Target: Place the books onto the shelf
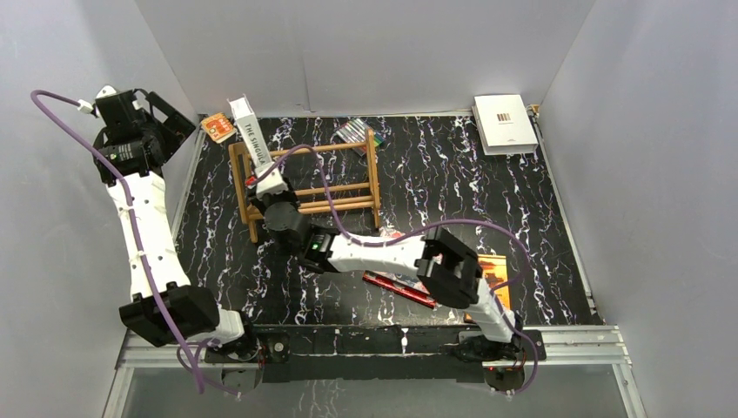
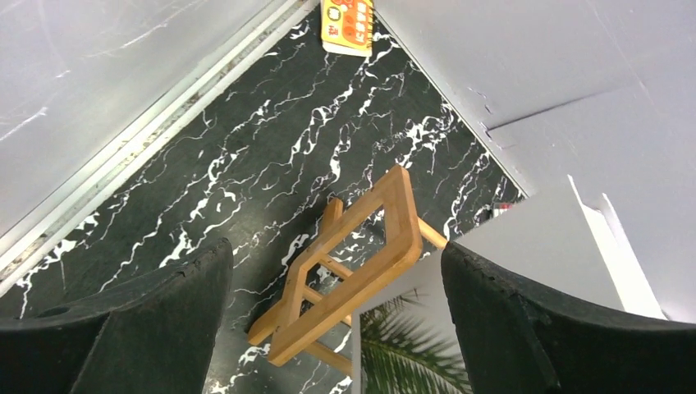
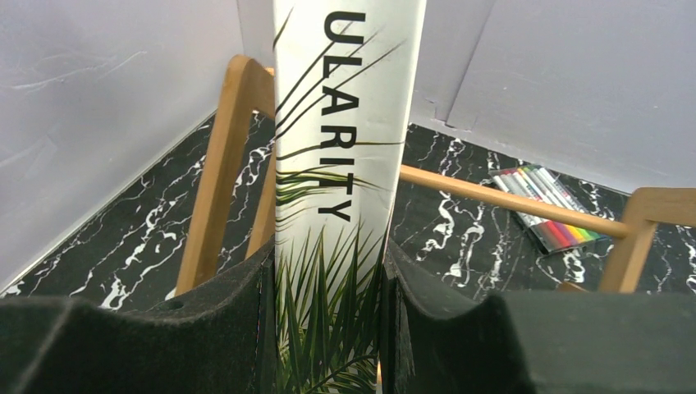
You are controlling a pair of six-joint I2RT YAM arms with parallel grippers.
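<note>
My right gripper (image 1: 264,180) (image 3: 328,283) is shut on the spine of the white palm-leaf book (image 1: 251,132) (image 3: 345,156). The book stands upright at the left end of the wooden shelf (image 1: 306,178), next to its end post (image 3: 220,164). My left gripper (image 1: 161,122) (image 2: 336,275) hangs open and empty at the far left, out to the left of that same end post (image 2: 361,254), with the palm-leaf book (image 2: 410,345) to its right. A plain white book with a barcode (image 1: 505,122) lies at the back right. A red book (image 1: 399,287) and a thin orange book (image 1: 498,272) lie partly hidden under my right arm.
A pack of colourful markers (image 1: 355,132) (image 3: 548,215) lies behind the shelf. A small orange packet (image 1: 218,128) (image 2: 348,25) sits in the back left corner. Grey walls close in the black marbled table (image 1: 452,187) on three sides.
</note>
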